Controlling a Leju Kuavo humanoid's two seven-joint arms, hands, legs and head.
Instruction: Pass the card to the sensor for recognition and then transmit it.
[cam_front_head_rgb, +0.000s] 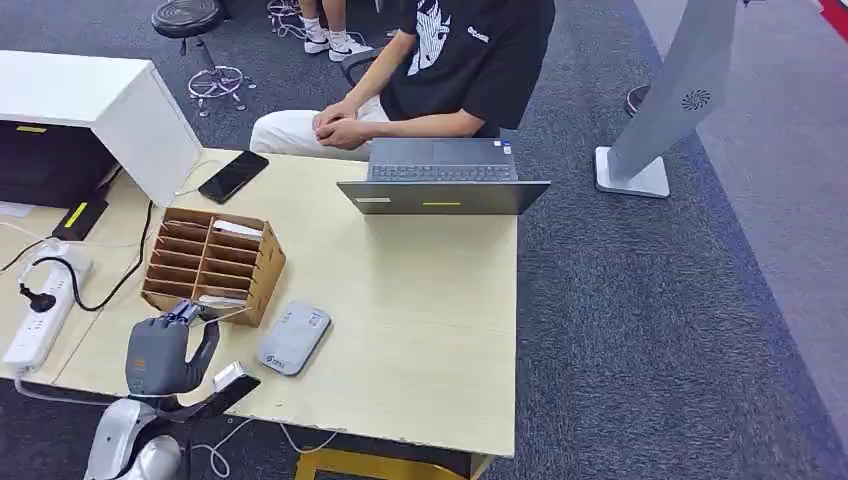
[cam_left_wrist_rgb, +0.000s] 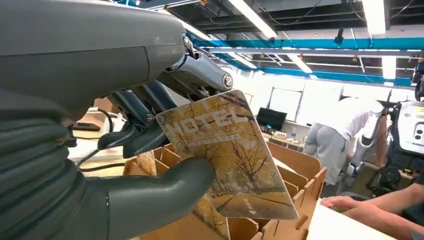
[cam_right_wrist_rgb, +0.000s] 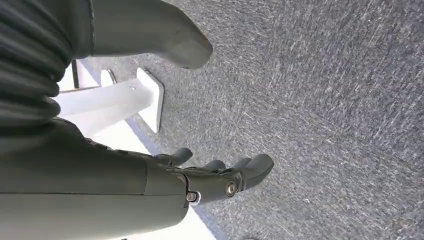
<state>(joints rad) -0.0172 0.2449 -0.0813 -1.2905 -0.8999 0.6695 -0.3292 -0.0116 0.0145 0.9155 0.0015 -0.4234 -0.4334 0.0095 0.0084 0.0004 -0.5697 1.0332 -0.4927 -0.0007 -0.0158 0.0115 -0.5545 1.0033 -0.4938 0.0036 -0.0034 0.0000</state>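
Note:
My left hand (cam_front_head_rgb: 160, 355) is at the front left of the table, just before the cardboard card rack (cam_front_head_rgb: 212, 263). It pinches a yellow hotel card (cam_left_wrist_rgb: 235, 160) between thumb (cam_left_wrist_rgb: 165, 192) and fingers, at the rack's front slots; the card's edge shows above the hand (cam_front_head_rgb: 185, 312). The grey card sensor (cam_front_head_rgb: 293, 337) lies flat on the table to the right of the hand. My right hand (cam_right_wrist_rgb: 210, 177) hangs over grey carpet with fingers apart and nothing in it.
A seated person (cam_front_head_rgb: 440, 70) is behind an open laptop (cam_front_head_rgb: 440, 178) at the table's far edge. A black phone (cam_front_head_rgb: 233, 176) lies near a white box (cam_front_head_rgb: 100, 110). A power strip (cam_front_head_rgb: 40, 310) and cables lie at the left. A white stand (cam_front_head_rgb: 660, 110) rises at the right.

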